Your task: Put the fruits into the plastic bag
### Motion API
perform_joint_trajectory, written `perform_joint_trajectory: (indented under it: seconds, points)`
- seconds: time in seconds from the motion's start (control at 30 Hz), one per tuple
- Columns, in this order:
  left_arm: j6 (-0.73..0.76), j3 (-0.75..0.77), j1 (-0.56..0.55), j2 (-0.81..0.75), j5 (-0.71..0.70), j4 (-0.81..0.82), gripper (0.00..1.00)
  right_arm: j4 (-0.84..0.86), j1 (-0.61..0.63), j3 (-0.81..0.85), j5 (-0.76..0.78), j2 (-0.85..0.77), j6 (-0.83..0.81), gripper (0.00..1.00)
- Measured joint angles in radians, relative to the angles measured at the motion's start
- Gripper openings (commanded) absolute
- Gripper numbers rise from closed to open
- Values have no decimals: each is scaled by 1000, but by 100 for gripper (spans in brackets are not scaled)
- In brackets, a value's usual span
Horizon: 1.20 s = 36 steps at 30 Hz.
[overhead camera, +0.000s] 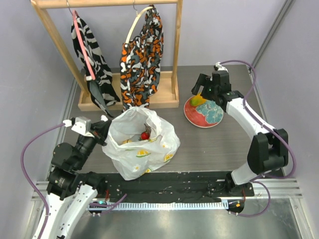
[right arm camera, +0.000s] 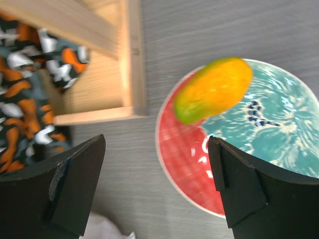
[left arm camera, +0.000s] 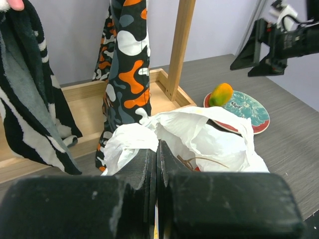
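The white plastic bag (overhead camera: 142, 144) with citrus prints lies open mid-table. A red tomato lies inside it. My left gripper (overhead camera: 105, 128) is shut on the bag's left rim, with a sliver of plastic pinched between the jaws in the left wrist view (left arm camera: 158, 145). The orange-green mango (overhead camera: 197, 101) lies on the far left part of a red and teal plate (overhead camera: 209, 115). My right gripper (overhead camera: 201, 91) hovers open just above it. In the right wrist view the gripper (right arm camera: 155, 149) is empty, and the mango (right arm camera: 214, 89) lies beyond its fingertips. The grape bunch and the lemon do not show.
A wooden rack (overhead camera: 130, 95) stands at the back. A zebra-striped cloth (overhead camera: 92, 55) and an orange-black cloth (overhead camera: 142, 59) hang on it, and the latter reaches down to just behind the bag. The rack's base corner (right arm camera: 130, 74) is close to the plate's (right arm camera: 199, 164) left edge.
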Motion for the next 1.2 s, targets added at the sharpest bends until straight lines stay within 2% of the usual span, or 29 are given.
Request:
perform_joint_trajectory:
  seconds: [0.27,0.5,0.67,0.83,1.2]
  points:
    - [0,0,-2,-1,2,0,0,-6,-92,60,85,194,124,94]
    - [0,0,-7,-1,2,0,0,-6,-118,119,130,326,214,94]
    - [0,0,-7,-1,2,0,0,-6,-117,142,141,367,260,94]
    - [0,0,-7,-6,2,0,1,-6,-117,160,142,375,295,89]
    - [0,0,-7,-16,2,0,0,-51,-103,176,212,389,332,90]
